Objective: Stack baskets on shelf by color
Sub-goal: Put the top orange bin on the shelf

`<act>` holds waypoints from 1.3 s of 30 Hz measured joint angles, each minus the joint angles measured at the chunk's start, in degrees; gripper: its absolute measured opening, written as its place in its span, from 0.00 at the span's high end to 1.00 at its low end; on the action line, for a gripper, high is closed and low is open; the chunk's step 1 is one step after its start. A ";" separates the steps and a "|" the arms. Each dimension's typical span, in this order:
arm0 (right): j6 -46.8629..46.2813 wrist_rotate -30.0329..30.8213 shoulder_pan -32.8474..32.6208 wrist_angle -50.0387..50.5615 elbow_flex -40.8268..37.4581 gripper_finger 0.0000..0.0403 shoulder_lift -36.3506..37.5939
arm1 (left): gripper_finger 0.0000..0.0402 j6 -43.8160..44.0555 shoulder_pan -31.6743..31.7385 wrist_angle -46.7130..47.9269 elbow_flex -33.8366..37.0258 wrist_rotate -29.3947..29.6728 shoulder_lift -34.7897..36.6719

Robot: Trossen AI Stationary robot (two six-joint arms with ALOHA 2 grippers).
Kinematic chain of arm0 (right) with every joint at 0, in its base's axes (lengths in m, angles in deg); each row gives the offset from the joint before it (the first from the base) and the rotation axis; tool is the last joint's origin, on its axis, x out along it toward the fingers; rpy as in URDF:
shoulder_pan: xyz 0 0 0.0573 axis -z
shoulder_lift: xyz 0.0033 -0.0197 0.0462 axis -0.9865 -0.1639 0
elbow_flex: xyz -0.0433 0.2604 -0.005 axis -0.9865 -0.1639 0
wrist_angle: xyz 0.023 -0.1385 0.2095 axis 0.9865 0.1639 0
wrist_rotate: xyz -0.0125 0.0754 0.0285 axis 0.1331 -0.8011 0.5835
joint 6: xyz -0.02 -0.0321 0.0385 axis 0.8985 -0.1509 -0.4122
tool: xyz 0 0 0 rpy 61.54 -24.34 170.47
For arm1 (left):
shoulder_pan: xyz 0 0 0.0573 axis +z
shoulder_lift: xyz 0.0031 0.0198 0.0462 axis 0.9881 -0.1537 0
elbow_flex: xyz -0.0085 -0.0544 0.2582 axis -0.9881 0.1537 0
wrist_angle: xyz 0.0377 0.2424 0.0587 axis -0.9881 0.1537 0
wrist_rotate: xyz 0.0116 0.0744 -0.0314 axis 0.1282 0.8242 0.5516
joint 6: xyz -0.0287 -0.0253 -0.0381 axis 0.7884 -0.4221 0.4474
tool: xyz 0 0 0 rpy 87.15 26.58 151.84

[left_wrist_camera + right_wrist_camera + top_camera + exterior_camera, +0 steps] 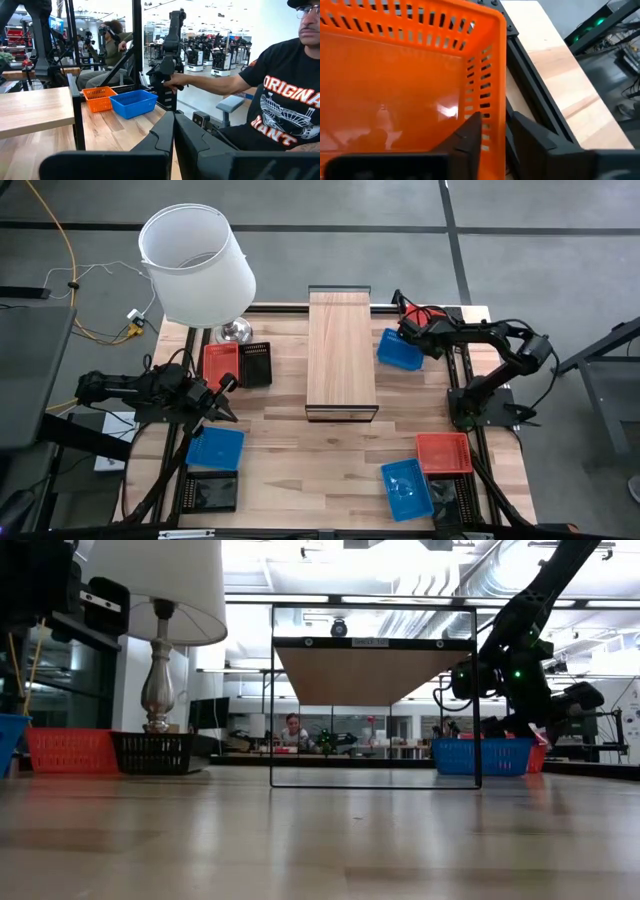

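The shelf stands mid-table with a bare plank top. My right gripper is at the far right, closing on a red basket behind a blue basket. In the low view this blue basket stands in front of the red basket. My left gripper is shut and holds nothing, just near of a red basket and a black basket. More baskets rest flat on the table: blue and black near left, red, blue and black near right. My right gripper has the red basket's slotted side wall next to a corner, one finger inside the basket and one outside. The fingers come down over the rim from above. Whether the basket's bottom is on the table, I cannot tell.
A white-shaded lamp stands at the table's far left corner, its base beside the red and black baskets. In the left wrist view a person in a black T-shirt sits beyond the table, one hand on a dark arm.
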 joint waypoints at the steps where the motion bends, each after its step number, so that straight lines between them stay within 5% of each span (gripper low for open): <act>1: 0.65 0.02 0.00 -0.08 0.00 0.85 0.00 | 1.00 0.00 0.01 0.00 0.00 0.00 0.01; 6: 1.74 1.79 -0.21 0.00 0.00 0.98 0.55 | 1.00 0.00 0.02 0.00 -0.01 0.00 0.02; 27: 4.75 8.80 -8.41 1.19 0.00 1.00 26.56 | 1.00 0.00 0.02 0.00 -0.01 0.00 0.00; 34: 15.97 7.61 -14.53 -13.31 0.00 1.00 36.10 | 1.00 0.00 0.00 0.00 -0.01 0.00 0.00; 39: 26.94 -1.13 -19.18 -30.04 0.00 1.00 38.97 | 1.00 0.00 0.00 0.02 -0.01 0.00 0.00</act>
